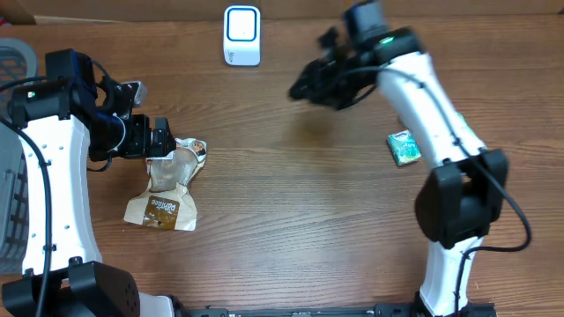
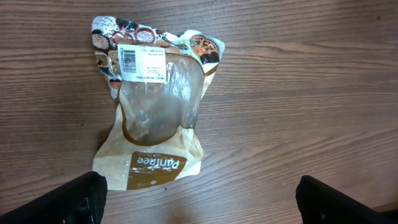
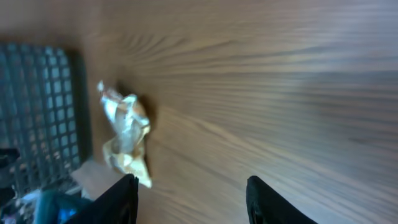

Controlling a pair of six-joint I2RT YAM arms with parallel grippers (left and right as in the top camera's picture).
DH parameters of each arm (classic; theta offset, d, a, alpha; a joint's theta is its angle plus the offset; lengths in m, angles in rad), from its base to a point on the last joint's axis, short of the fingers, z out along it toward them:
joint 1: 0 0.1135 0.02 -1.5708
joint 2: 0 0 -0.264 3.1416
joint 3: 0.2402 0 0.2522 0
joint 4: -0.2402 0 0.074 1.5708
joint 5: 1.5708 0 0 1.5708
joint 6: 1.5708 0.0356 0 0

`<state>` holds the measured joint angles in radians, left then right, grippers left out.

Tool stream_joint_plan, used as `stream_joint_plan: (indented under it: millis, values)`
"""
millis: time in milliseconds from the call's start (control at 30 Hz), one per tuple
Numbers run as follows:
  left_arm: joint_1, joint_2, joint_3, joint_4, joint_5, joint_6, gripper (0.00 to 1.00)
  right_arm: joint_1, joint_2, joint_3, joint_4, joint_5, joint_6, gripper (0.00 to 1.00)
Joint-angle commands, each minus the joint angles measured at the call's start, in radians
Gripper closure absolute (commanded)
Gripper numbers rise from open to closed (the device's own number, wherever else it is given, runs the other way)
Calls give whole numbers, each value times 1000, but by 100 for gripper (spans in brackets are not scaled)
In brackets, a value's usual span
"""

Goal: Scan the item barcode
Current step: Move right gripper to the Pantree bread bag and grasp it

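Left pincer [image 2: 199, 208]: fingers [image 2: 62, 202] fully apart, holding nothing and touching nothing. It hangs just above the bag [image 2: 152, 106], which fills the middle of the left wrist view.

Right pincer [image 1: 304, 88]: fingers [image 3: 124, 199] partly apart, with only bare table [image 1: 291, 202] between them. It's empty, up over the far-middle of the table and pointing left. The right wrist view is blurred.

The bag lies flat on the left side of the table, near the left arm and well apart from the right pincer. It's a tan pouch, crumpled, with a clear window in the middle and food pictures printed along one end.

A white sticker [image 2: 142, 63] sits on that printed end, face up, with a barcode [image 2: 129, 60] at its corner. The small print on the sticker is too fine to read. A brown panel at the other end reads roughly "Pantree".

Also on the table:
- a white device [image 1: 241, 35] with a blue-framed face, at the far edge
- a small green packet [image 1: 405, 148] on the right, beside the right arm
- a grey basket [image 1: 13, 62] at the far left
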<state>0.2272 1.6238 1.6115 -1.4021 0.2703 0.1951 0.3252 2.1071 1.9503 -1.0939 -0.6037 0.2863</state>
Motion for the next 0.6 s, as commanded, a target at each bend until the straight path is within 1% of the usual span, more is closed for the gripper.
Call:
stream_joint_plan:
  millis: [0,67,133,233,367,567]
  values:
    - [2,4,1,1,11,26,0,120,-16,-113,98,-45,139,48]
    - [2,4,1,1,11,26,0,174,-16,-171,181,-45,197,46]
    - [2,4,1,1,11,26,1,226,-16,-229,280,-45,262,39]
    - [2,4,1,1,11,26,0,303,-15,-309,460,-30,347,35]
    - [2,4,1,1,11,26,0,393,-14,-385,636,84,431,31]
    - [2,4,1,1,11,26,0,499,18,-407,740,201,447,31]
